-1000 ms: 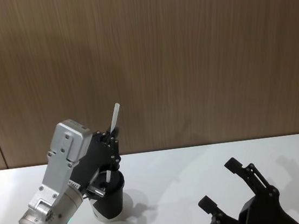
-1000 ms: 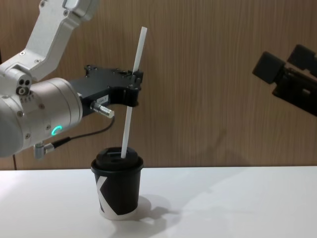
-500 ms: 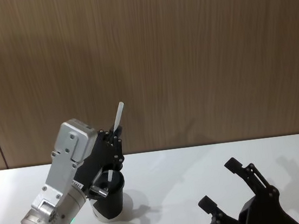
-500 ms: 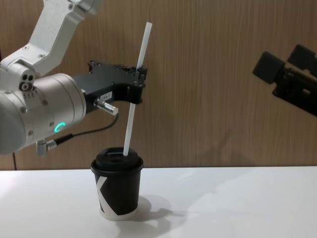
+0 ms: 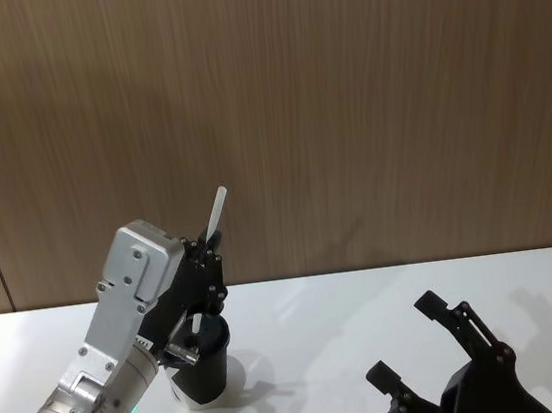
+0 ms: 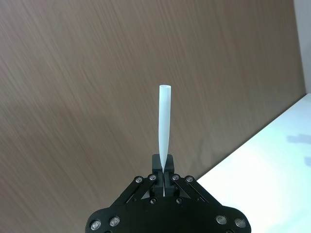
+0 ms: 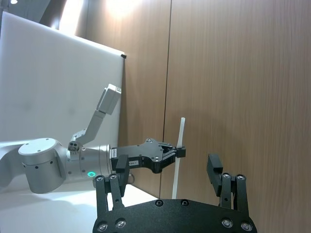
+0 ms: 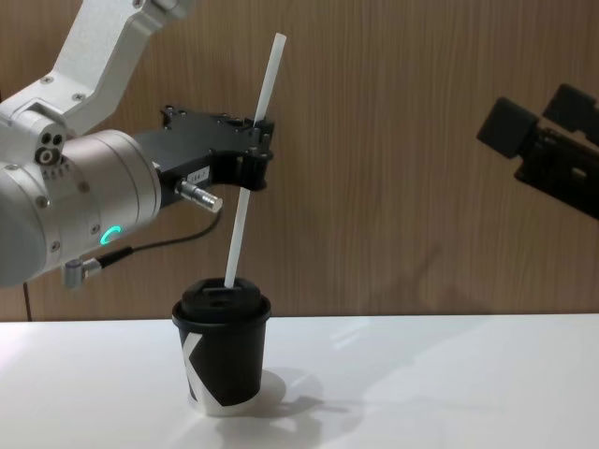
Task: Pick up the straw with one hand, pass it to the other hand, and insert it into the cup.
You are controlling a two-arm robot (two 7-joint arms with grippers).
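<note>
My left gripper is shut on the white straw a little above its middle and holds it tilted over the cup. The straw's lower end meets the black lid; whether it sits in the hole I cannot tell. In the head view the straw sticks up past the left gripper, above the cup. In the left wrist view the straw rises from the shut fingers. My right gripper hangs open, far right of the cup, with nothing in it.
The cup stands on a white table, with a brown wood-panel wall close behind. The right wrist view looks past the open right gripper at the left arm holding the straw.
The left gripper has risen slightly with the straw. The straw's lower end has come up and shifted left on the lid. The right arm has stayed put.
</note>
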